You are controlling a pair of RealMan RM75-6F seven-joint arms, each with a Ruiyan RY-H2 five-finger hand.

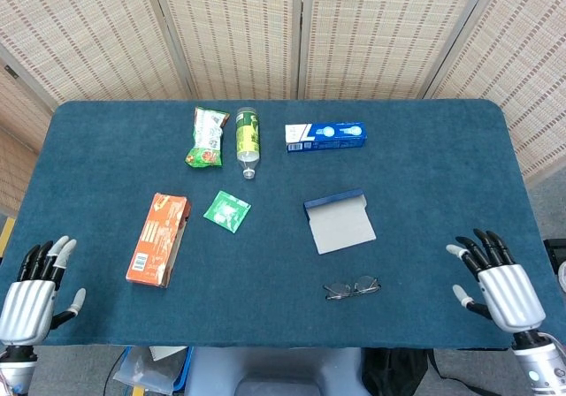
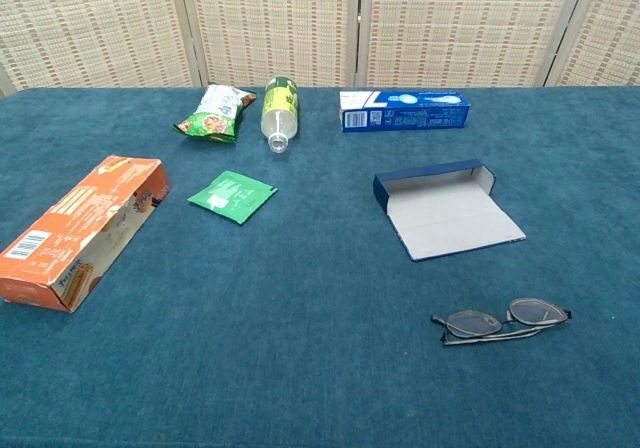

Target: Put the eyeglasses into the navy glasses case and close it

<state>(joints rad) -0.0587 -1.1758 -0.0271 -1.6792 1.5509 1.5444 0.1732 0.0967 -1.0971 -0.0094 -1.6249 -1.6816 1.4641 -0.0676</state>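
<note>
Eyeglasses [image 2: 502, 321] lying folded near the bench [image 1: 424, 166] front edge, just in front of the navy glasses case [image 2: 447, 208], lying open with flap spread flat. Right hand [image 1: 497, 283] hovering at the bench's right front corner, fingers spread, holding nothing; left hand [image 1: 34, 293] likewise spread and empty at the left front corner. Nothing grasped yet: picking, inserting and closing all remaining.

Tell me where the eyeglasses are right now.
In the head view the eyeglasses lie on the table's near right part, just in front of the open navy glasses case, apart from it.
</note>
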